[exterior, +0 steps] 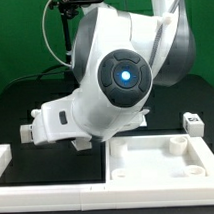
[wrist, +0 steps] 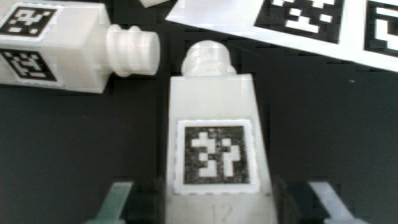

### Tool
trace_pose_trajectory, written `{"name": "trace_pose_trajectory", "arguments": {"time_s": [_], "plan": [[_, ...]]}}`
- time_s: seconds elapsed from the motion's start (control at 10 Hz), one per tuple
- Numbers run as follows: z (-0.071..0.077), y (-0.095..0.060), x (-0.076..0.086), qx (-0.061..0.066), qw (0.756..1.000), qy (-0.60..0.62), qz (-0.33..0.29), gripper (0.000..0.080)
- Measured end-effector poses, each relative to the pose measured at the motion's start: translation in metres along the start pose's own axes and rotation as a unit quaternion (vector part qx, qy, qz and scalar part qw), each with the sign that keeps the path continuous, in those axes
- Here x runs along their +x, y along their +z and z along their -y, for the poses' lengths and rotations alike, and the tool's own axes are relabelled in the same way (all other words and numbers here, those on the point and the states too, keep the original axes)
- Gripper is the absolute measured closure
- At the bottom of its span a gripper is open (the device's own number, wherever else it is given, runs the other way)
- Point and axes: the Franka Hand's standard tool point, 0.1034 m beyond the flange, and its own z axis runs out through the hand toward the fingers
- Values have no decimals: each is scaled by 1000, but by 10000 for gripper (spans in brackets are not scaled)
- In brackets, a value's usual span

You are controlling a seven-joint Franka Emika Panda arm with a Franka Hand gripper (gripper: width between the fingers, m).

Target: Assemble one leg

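Observation:
In the wrist view a white leg (wrist: 217, 120) with a black-and-white tag lies lengthwise on the black table, its rounded threaded tip pointing away from the hand. My gripper (wrist: 217, 198) is partly closed and holds its near end. Both fingers (wrist: 121, 200) are against its sides. A second tagged leg (wrist: 63, 45) lies just beside it, its ribbed screw end close to the first leg's tip. In the exterior view the arm (exterior: 119, 80) hides my fingers and most of these two legs.
The marker board (wrist: 302, 18) lies just beyond the legs. The square tabletop (exterior: 142, 159) with round corner sockets sits at the exterior view's lower right. Another leg (exterior: 192, 122) lies behind it. A white rail (exterior: 37, 177) runs along the front left.

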Motion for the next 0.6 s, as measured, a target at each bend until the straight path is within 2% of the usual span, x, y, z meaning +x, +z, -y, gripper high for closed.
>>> {"name": "trace_pose_trajectory", "arguments": {"time_s": [0.1,0.2,0.3,0.4,0.5,0.6], "plan": [[5,-7,-2,-2,1000,-5,-3,517],[14,-26,-16,0,1000,-10,7,517],[24,-55,-31,3,1000,-6,17,517],[30,-83,-36,-4,1000,1,-1,517],[33,-94,-37,-9,1000,-2,-13,517],[30,-94,-29,-13,999,-2,-37,515]]}}
